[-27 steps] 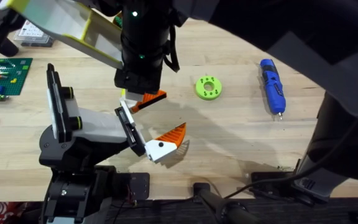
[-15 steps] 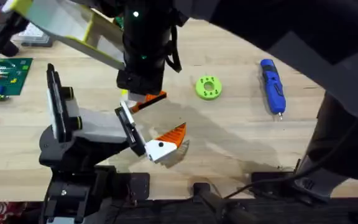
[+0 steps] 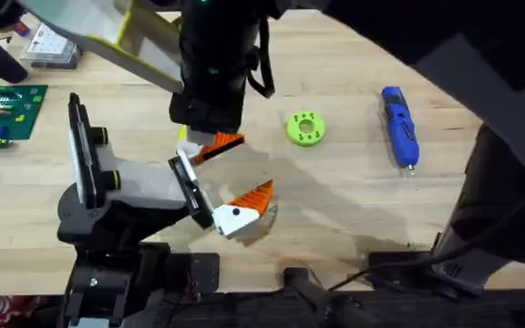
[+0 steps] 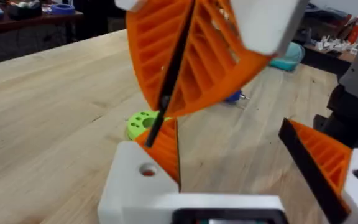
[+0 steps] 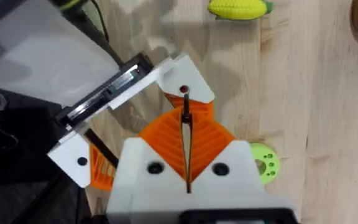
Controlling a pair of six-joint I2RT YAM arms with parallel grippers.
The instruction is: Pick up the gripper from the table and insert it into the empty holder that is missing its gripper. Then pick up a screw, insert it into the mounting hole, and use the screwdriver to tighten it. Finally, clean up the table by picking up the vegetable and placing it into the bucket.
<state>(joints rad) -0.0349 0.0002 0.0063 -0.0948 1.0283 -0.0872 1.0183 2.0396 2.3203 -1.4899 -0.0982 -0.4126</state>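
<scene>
Light planks of the table (image 3: 354,196) carry your holder (image 3: 130,187) at the front left. Overhead, the gripper (image 3: 217,146) sits at the holder's tip. Your right wrist view shows the right gripper (image 5: 186,134) pinched closed on a small dark screw; the left gripper's state you cannot tell.
</scene>
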